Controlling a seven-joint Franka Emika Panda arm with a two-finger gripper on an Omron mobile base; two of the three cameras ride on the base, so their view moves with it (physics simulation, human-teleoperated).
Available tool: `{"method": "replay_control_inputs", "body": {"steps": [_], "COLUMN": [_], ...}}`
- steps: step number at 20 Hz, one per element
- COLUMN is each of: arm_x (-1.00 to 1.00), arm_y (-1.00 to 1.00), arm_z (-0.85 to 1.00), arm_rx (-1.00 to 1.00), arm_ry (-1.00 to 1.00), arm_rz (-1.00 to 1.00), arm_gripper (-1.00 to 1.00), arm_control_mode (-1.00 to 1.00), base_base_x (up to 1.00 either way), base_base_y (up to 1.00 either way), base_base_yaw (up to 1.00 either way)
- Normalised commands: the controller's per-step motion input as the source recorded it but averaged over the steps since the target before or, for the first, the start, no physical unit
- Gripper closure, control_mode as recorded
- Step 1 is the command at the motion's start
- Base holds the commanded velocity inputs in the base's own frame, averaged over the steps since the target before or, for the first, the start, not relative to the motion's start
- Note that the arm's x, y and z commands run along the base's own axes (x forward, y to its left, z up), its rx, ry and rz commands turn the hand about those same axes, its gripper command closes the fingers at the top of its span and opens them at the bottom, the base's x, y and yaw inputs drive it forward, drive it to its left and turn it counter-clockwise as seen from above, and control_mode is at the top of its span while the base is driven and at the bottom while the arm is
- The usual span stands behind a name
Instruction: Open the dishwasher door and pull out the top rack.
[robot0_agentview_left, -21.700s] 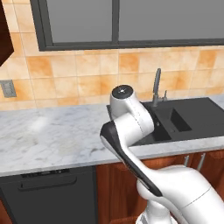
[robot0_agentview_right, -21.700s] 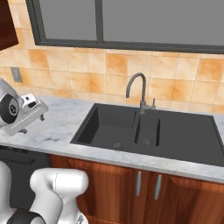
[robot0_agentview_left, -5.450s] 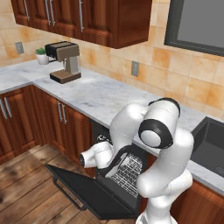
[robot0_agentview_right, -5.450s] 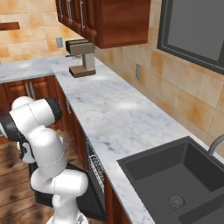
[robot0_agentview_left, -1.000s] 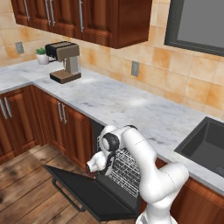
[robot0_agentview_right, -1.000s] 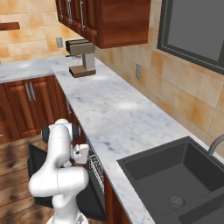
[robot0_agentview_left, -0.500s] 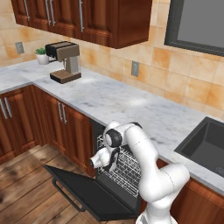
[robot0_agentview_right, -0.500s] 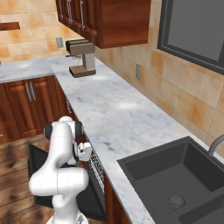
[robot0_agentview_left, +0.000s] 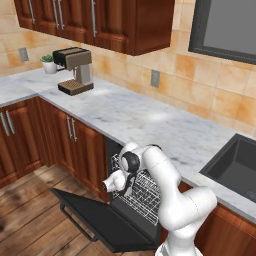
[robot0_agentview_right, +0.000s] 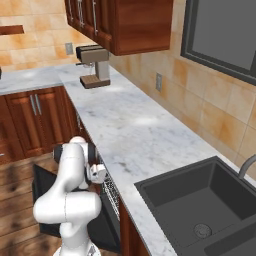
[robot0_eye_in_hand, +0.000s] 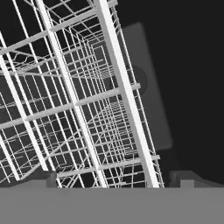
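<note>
The dishwasher door (robot0_agentview_left: 107, 222) is a matte-black panel lying open and flat near the floor, also seen edge-on as the door (robot0_agentview_right: 42, 192). In the opening behind it sits the top rack (robot0_agentview_left: 145, 192), a white wire grid; its wires (robot0_eye_in_hand: 78, 105) show very close in the hand view. My gripper (robot0_agentview_left: 127, 182) is at the rack's front, also seen at the cabinet face as the gripper (robot0_agentview_right: 100, 175). It is open. One thick front wire of the rack runs between the two fingertips (robot0_eye_in_hand: 48, 177), with a gap on each side.
A coffee machine (robot0_agentview_left: 75, 70) and a small plant (robot0_agentview_left: 48, 64) stand on the marble counter (robot0_agentview_left: 150, 120) at the left. A dark sink (robot0_agentview_right: 205, 205) lies to the right. Reddish-brown cabinet doors (robot0_agentview_left: 75, 145) flank the dishwasher. Wooden floor (robot0_agentview_left: 30, 215) lies in front of the open door.
The hand has edged a little closer to the rack's front. The jaws stay wide apart, and the door and rack have not moved.
</note>
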Motion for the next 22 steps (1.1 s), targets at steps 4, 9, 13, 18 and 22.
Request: {"method": "replay_control_inputs", "body": {"steps": [4, 9, 13, 18, 22], "arm_x": [0.5, 0.52, 0.03, -0.03, -0.11], "arm_y": [-0.46, -0.49, -0.29, -0.15, -0.01], "arm_z": [-0.38, -0.51, -0.83, -0.69, -0.73], "arm_rx": [0.11, 0.09, 0.21, 0.38, 0.34], "arm_ry": [0.0, 0.0, 0.05, 0.17, 0.13], "arm_rz": [0.0, 0.0, 0.0, 0.02, 0.02], "arm_gripper": [-1.0, -1.0, -1.0, -1.0, 1.0], "arm_control_mode": [-1.0, -1.0, -1.0, -1.0, -1.0], "base_base_x": [0.0, 0.0, 0.0, 0.0, 0.0], "base_base_y": [0.0, 0.0, 0.0, 0.0, 0.0], "base_base_yaw": [0.0, 0.0, 0.0, 0.0, 0.0]}}
